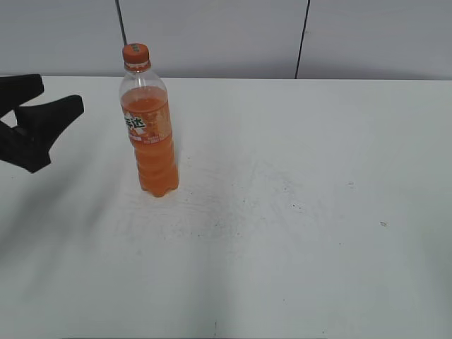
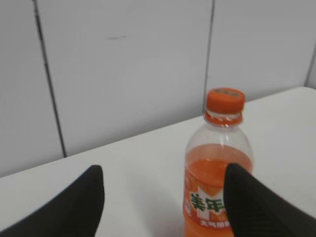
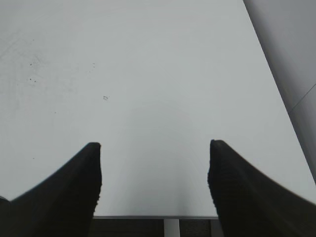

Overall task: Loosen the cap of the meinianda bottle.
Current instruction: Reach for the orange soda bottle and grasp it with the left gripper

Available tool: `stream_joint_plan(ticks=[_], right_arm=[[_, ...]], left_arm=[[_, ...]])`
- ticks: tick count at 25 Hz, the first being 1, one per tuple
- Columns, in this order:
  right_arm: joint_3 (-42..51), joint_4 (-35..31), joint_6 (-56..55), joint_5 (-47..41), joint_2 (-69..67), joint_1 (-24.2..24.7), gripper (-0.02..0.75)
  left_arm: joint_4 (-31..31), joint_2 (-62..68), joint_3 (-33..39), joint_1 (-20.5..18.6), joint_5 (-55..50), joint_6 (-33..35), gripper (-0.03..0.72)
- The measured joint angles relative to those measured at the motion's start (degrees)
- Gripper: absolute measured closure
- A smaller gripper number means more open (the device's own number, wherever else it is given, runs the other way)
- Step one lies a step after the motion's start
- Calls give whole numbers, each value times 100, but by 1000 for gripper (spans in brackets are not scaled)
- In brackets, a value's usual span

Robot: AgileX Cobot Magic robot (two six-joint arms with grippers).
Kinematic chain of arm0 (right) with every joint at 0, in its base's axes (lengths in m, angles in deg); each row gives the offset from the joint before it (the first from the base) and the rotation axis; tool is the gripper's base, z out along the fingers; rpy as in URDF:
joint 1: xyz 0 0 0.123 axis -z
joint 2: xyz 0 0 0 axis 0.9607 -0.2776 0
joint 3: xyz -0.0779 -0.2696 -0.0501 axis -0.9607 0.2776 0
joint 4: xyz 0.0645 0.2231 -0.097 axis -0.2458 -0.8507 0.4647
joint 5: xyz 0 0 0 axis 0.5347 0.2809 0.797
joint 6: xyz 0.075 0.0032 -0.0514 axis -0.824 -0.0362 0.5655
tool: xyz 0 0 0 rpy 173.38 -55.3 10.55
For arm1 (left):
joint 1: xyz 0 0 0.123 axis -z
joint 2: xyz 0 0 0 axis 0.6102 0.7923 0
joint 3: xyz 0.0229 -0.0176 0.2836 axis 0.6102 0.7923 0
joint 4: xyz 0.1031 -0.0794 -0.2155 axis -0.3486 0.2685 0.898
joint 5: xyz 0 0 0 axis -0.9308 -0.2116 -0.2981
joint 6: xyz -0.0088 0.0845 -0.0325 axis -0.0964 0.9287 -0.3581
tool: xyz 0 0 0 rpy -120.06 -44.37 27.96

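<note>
The meinianda bottle (image 1: 150, 134) stands upright on the white table (image 1: 296, 212), left of centre, with orange drink and an orange-green-white label. Its orange cap (image 1: 135, 52) sits on top. My left gripper (image 1: 53, 99) is open and empty, to the left of the bottle and apart from it. In the left wrist view the bottle (image 2: 215, 182) and its cap (image 2: 225, 101) show ahead, towards the right finger of the open gripper (image 2: 163, 185). My right gripper (image 3: 154, 163) is open and empty above bare table; it is out of the exterior view.
A grey panelled wall (image 1: 226, 35) runs behind the table. The right wrist view shows the table's edge (image 3: 158, 216) just below the fingers and its side edge at the right.
</note>
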Motion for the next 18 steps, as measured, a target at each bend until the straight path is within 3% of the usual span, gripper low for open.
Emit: stream_joint_plan(ticks=[5,10,13,18], right_arm=[[0,0,0,0,0,0,228],[0,0,0,0,0,0,228],[0,0,0,0,0,0,228],[0,0,0,0,0,0,228]], left_arm=[[-1868,1010,-197,-984,1316,-88,221],[-3739,1802,-1161,-1326,1582,-580,220],[-4189,2191,-1718,-1319,1647,-775,186],[-4520,2787,-2326,-1166,1667,-958,36]])
